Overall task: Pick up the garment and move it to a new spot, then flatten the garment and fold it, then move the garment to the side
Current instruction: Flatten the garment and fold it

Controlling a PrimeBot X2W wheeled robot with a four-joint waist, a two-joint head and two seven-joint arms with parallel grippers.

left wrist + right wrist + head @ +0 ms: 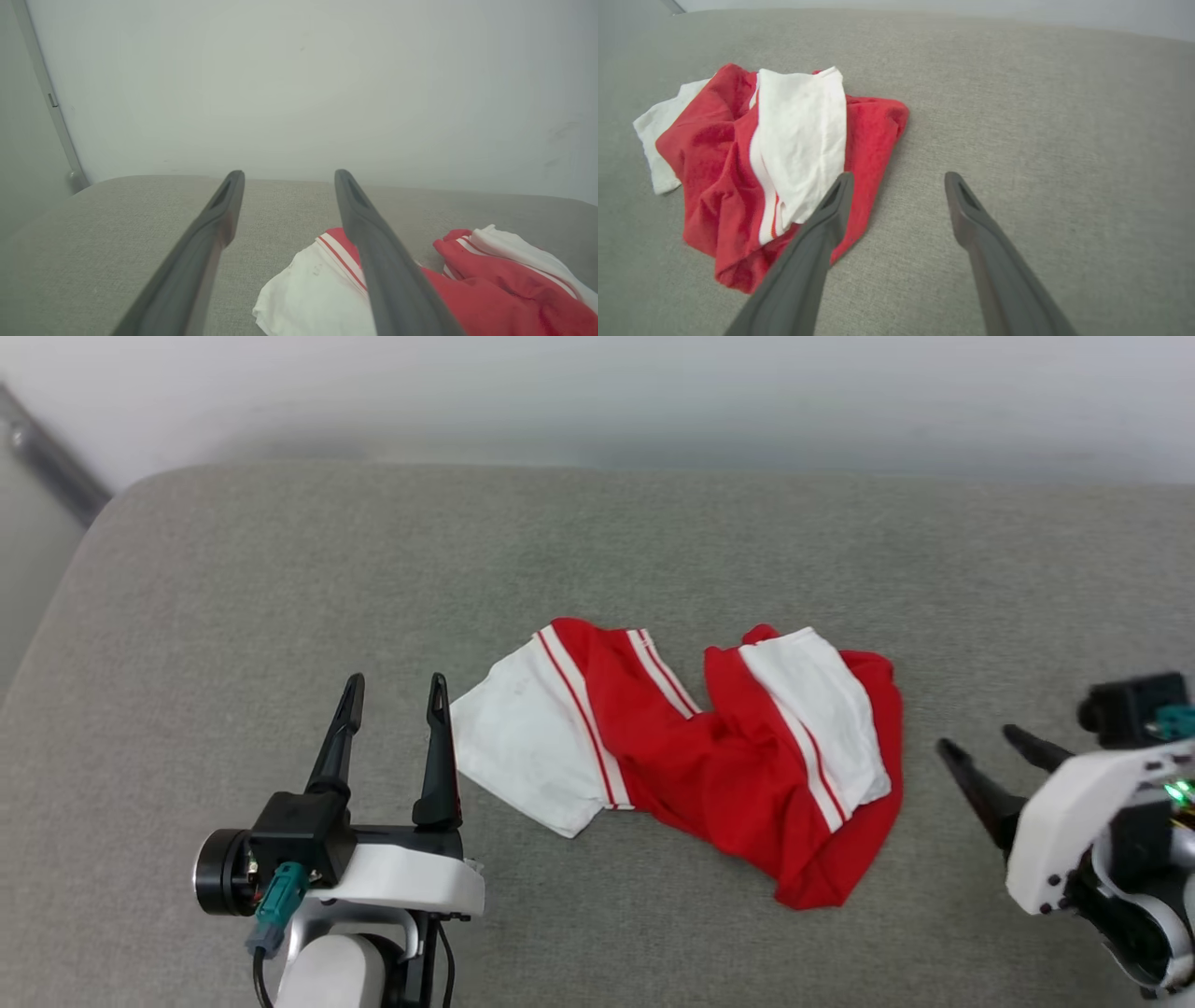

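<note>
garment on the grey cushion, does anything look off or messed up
The garment lies crumpled in a heap on the grey cushion, not flat: one white sleeve is folded over the red body, and the other sleeve carries faint greyish marks. No tear or spill shows.

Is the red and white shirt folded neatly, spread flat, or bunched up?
Bunched up. The garment lies in a rumpled heap: red body wrinkled, one white sleeve draped over it.

grey cushion [280, 569] | on it: crumpled red-and-white garment [709, 756]
</note>
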